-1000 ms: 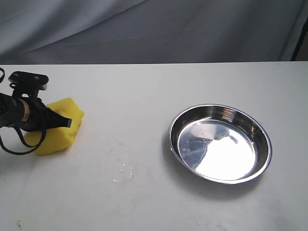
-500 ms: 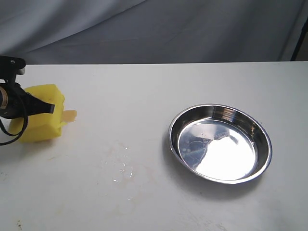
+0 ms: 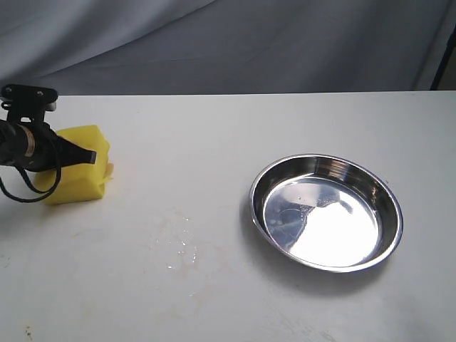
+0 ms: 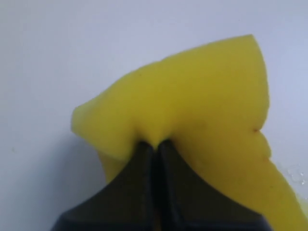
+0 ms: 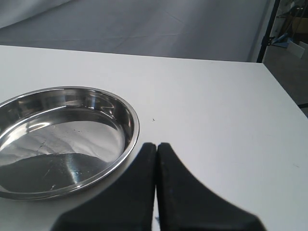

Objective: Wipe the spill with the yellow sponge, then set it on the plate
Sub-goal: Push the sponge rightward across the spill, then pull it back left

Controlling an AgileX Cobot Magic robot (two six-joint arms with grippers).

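The left hand (image 4: 154,146), clamped on the yellow sponge (image 4: 202,91) at the table's (image 3: 235,121) far left, has the spill (image 3: 182,246), faint droplets, rightward and lower in the exterior view, and the plate (image 3: 328,159) well beyond, nothing between, beside the closed, empty right hand (image 5: 157,146).

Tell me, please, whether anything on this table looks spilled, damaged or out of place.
Yes. Faint wet droplets and smears of the spill lie on the table, between the yellow sponge and the plate. The sponge itself is pinched out of shape by the left gripper and shows one ragged edge.
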